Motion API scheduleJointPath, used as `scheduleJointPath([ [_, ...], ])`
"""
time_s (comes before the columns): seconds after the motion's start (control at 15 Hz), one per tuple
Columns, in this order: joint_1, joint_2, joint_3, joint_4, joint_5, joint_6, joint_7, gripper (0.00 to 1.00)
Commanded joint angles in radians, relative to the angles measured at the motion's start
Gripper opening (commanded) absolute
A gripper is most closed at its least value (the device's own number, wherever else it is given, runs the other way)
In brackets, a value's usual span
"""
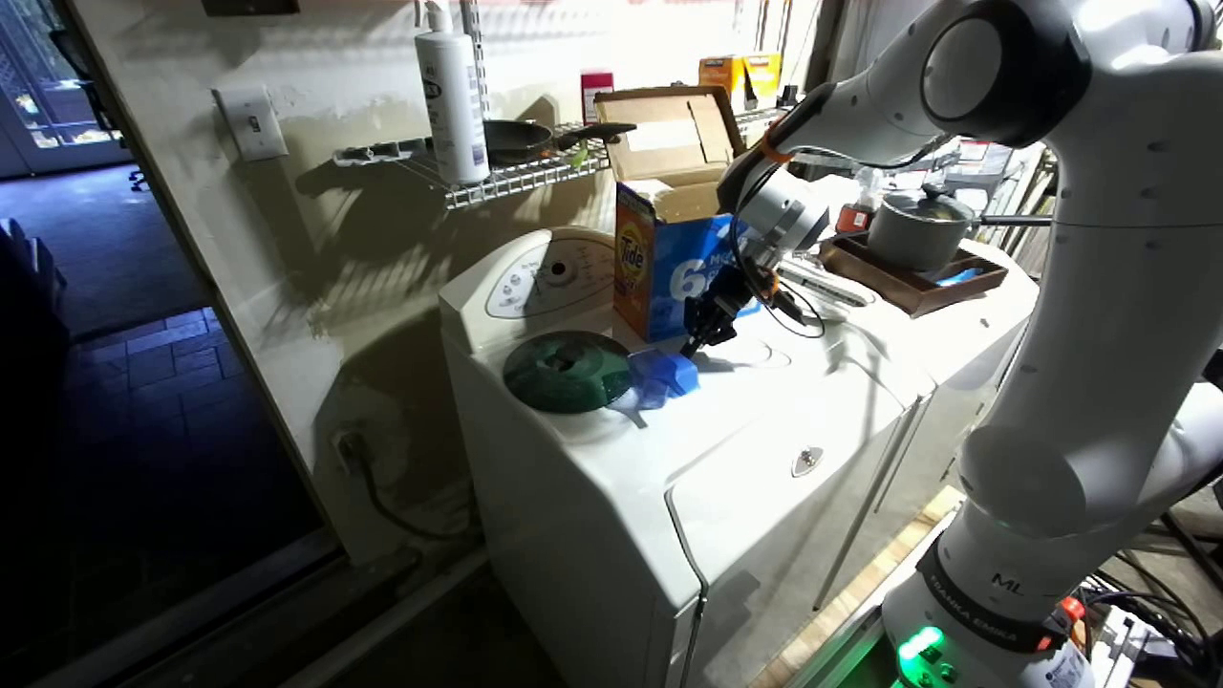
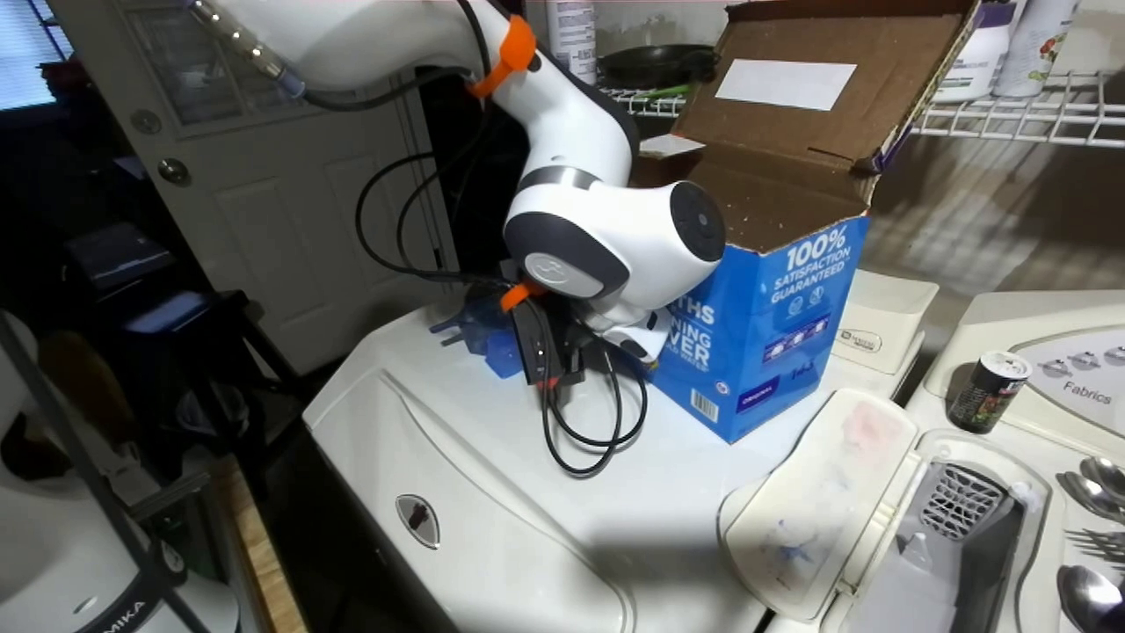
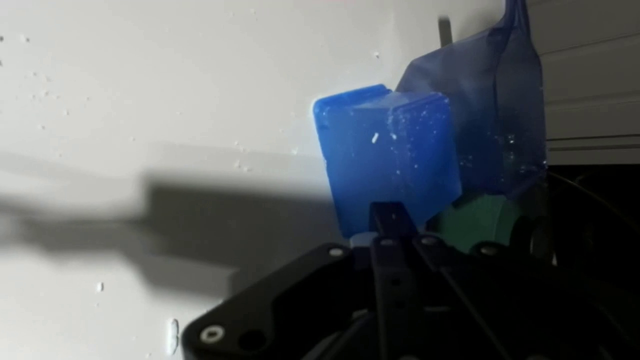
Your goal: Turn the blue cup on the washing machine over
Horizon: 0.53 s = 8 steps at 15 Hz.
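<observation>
The blue cup (image 3: 380, 155) (boxy, white-flecked) rests on the washing machine (image 1: 707, 444).

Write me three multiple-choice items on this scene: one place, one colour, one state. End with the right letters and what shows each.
1. Where is the small bright blue plastic cup?
A) Inside the brown rectangular tray
B) On the boxy white washing machine
C) On the white wire shelf

2. What colour is the broad round disc near the cup?
A) Dark green
B) Bright orange
C) White

3. How is the lid of the tall blue-and-white cardboard box?
A) Closed flat
B) Torn off
C) Standing open

1 B: both exterior views show it there.
2 A: an exterior view shows its green face.
3 C: it is raised off the opening in both exterior views.
</observation>
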State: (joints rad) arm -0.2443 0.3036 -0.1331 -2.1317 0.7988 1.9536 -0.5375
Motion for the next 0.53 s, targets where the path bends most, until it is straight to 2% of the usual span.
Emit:
scheduleJointPath([
  [0.0, 0.006, -0.006, -0.001, 0.0, -0.03, 0.025, 0.015, 0.1],
  [0.07, 0.008, -0.016, 0.001, -0.006, -0.036, 0.03, 0.011, 0.28],
  [0.47, 0.04, -0.059, 0.013, -0.034, -0.113, 0.084, 0.046, 0.67],
])
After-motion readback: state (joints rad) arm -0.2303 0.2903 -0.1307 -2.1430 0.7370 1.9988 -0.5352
